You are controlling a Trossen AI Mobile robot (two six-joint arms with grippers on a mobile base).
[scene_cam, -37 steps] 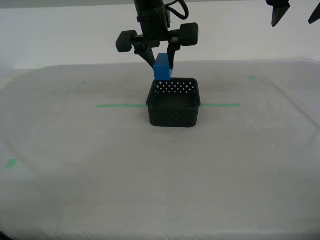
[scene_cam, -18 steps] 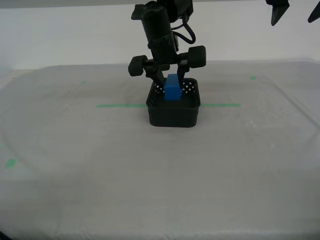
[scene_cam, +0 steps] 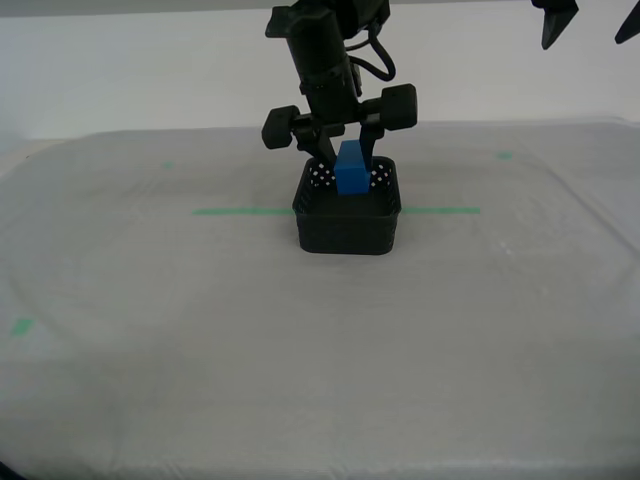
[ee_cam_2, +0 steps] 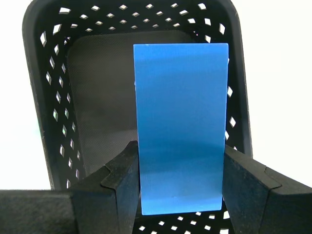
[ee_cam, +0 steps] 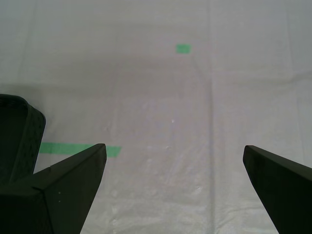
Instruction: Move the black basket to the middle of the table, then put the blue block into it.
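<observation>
You get no readable text here: no labels, brands, numbers or signs in any view. The blue block point(ee_cam_2: 180, 126) between the second tool's point(ee_cam_2: 178, 183) fingers has plain faces, the black basket point(scene_cam: 348, 222) under it carries no print, and the worktop point(scene_cam: 200, 330) shows only unmarked green tape point(ee_cam: 78, 148).

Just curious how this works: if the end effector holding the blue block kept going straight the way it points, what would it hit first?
Probably the dark floor of the perforated black plastic basket; the smooth blue rectangular block in my second end effector would touch first.
</observation>
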